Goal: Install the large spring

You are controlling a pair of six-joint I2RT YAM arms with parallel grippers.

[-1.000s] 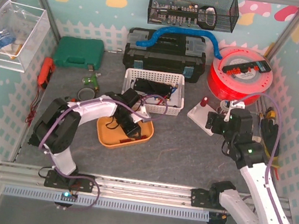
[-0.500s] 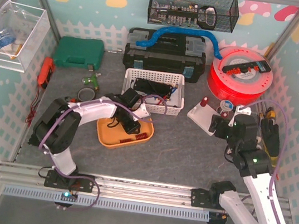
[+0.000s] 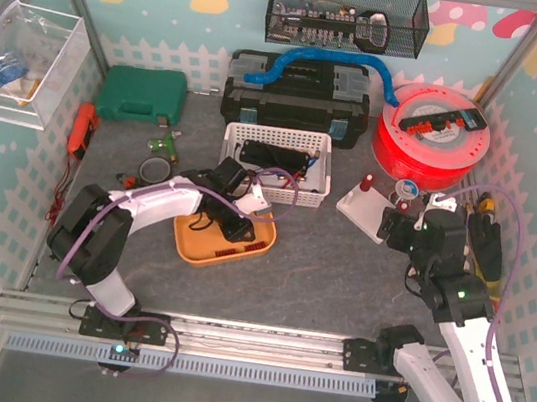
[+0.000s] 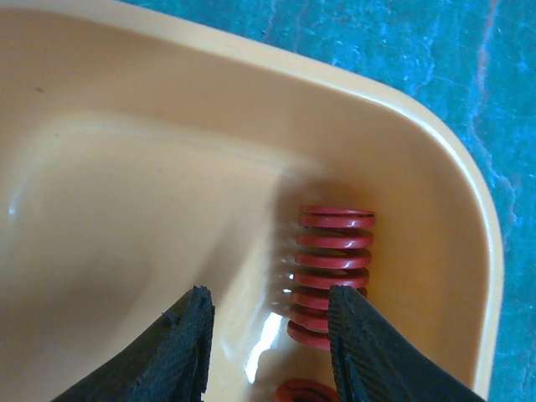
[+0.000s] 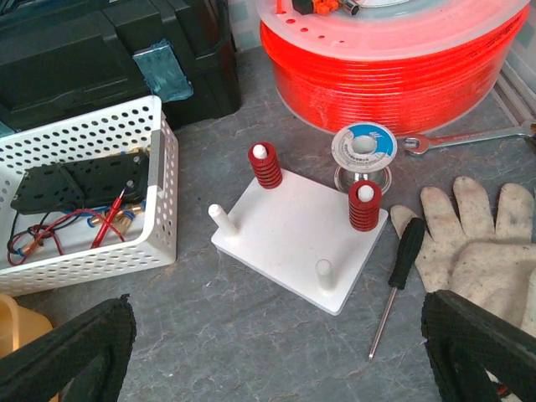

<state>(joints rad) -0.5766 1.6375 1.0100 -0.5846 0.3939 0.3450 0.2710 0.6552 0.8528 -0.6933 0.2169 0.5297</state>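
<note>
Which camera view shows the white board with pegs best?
The right wrist view: the white board lies whole in the middle, with two red springs and two bare pegs clear. The top view shows it small, without detail. The left wrist view misses it.

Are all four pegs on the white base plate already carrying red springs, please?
No, only two pegs carry red springs; the other two on the white base plate stand bare.

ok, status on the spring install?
Left hand part-open in tray, red spring beside one finger, ungripped. Right hand open, facing peg plate. Two pegs bare, unobstructed.
</note>
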